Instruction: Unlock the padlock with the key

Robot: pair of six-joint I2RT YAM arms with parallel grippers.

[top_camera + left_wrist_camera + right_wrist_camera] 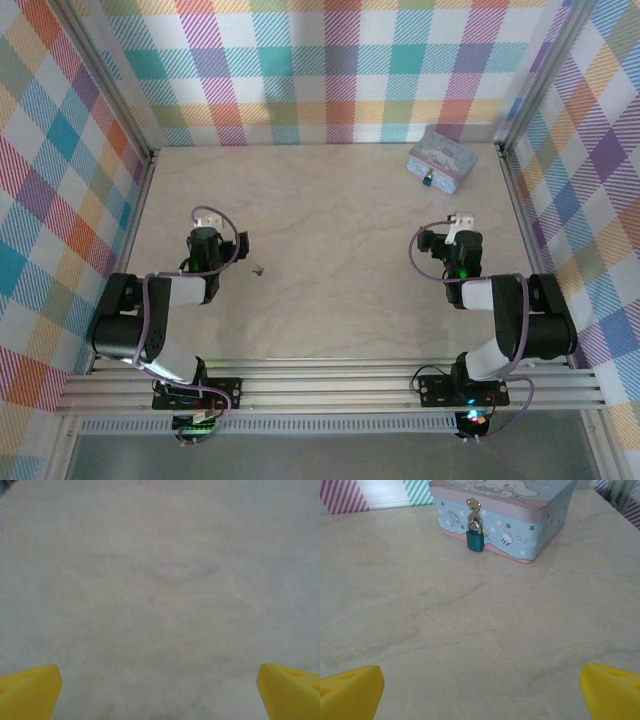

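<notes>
Right wrist shows the padlock [475,539] upright on the tin box [520,530] front, ahead of spread right fingers [350,692]. The key [258,268] lies well apart from the tin box, near spread left fingers [30,687].

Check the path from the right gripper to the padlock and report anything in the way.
Nothing visible blocks it. The right gripper, open, faces the padlock hanging on the front of the tin box; bare table lies between them.
</notes>
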